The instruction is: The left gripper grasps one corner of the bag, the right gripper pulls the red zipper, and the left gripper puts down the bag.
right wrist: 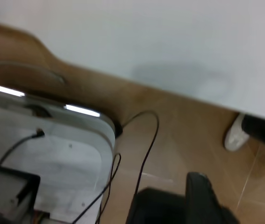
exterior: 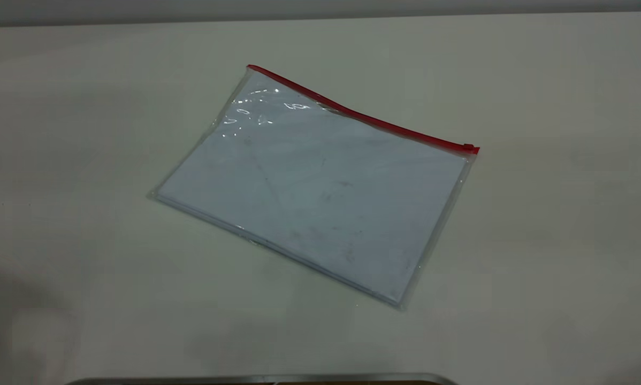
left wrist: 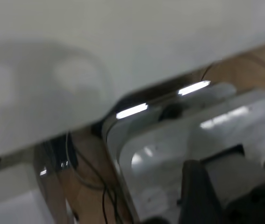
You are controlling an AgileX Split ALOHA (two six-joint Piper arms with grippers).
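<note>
The bag (exterior: 320, 187) lies flat in the middle of the table, turned at an angle, with white paper sheets showing through the clear plastic. The red zipper (exterior: 363, 115) runs along its far long edge. The small red slider tab (exterior: 468, 147) sits at the zipper's right end. Neither gripper shows in the exterior view. A dark, blurred part of my left gripper (left wrist: 200, 193) shows in the left wrist view, beyond the table's edge. A dark part of my right gripper (right wrist: 202, 198) shows in the right wrist view, over the brown floor. The bag is in neither wrist view.
The pale table (exterior: 85, 133) surrounds the bag. A metal rim (exterior: 267, 379) lies at the table's front edge. Below the table edge the wrist views show a grey-white base (left wrist: 179, 140), also in the right wrist view (right wrist: 53, 154), black cables (right wrist: 146, 154) and a brown floor.
</note>
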